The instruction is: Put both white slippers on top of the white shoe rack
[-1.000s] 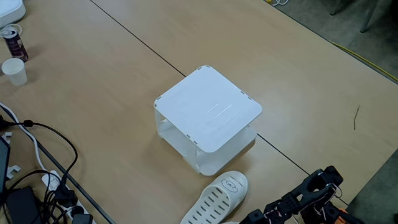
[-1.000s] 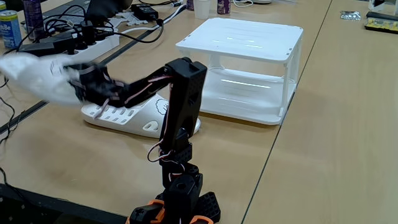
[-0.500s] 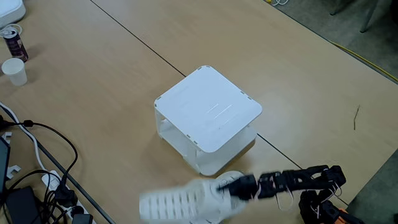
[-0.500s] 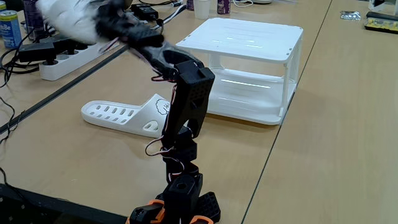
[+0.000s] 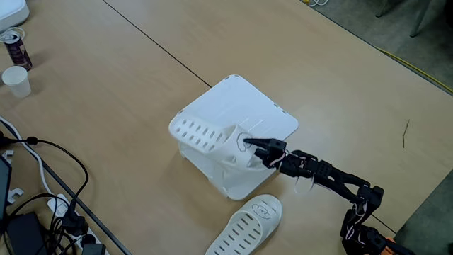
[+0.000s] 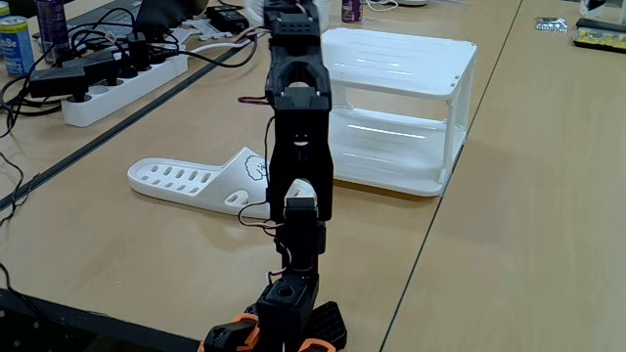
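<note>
**Slipper held over the rack**

The gripper [image 5: 249, 144] clamps one white slipper [image 5: 209, 138] by its strap, above the rack [image 5: 265, 113] top's near edge. The other slipper [image 5: 248, 223] lies on the table [image 5: 106, 85], face drawing up. No writing is legible.

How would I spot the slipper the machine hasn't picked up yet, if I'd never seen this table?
Find the white shoe rack in the middle of the wooden table. Just in front of it, lying flat on the tabletop, is a white slipper with a slotted sole and a small face on its strap. Its twin is up at the rack's top, in the gripper.
</note>
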Robot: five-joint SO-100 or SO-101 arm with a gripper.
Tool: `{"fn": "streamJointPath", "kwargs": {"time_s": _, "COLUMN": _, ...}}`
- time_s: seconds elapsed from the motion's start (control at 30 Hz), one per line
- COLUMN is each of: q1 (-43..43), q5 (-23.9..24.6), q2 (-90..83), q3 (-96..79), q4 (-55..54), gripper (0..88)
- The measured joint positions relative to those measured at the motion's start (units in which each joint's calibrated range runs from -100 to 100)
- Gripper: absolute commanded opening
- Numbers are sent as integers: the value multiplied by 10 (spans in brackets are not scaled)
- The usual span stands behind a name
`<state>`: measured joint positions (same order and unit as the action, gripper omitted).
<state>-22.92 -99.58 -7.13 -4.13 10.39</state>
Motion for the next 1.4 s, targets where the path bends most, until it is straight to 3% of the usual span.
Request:
{"fn": "streamJointPath", "kwargs": {"time_s": 0.33, "q1": 76, "q5": 0, "q2": 40, "q3": 0, "q4": 0, "gripper": 8}}
{"fn": "streamJointPath", "kwargs": {"time_s": 1.0, "q1": 73, "q5": 0, "q2": 178, "q3": 150, "q4": 0, "gripper": 8}}
{"fn": "streamJointPath", "kwargs": {"time_s": 1.23, "q1": 73, "q5": 0, "q2": 183, "q3": 151, "q4": 0, "gripper": 171}}
{"fn": "streamJointPath", "kwargs": {"time_s": 1.4, "q1": 73, "q5": 0, "q2": 182, "q3": 151, "q4": -1, "gripper": 190}}
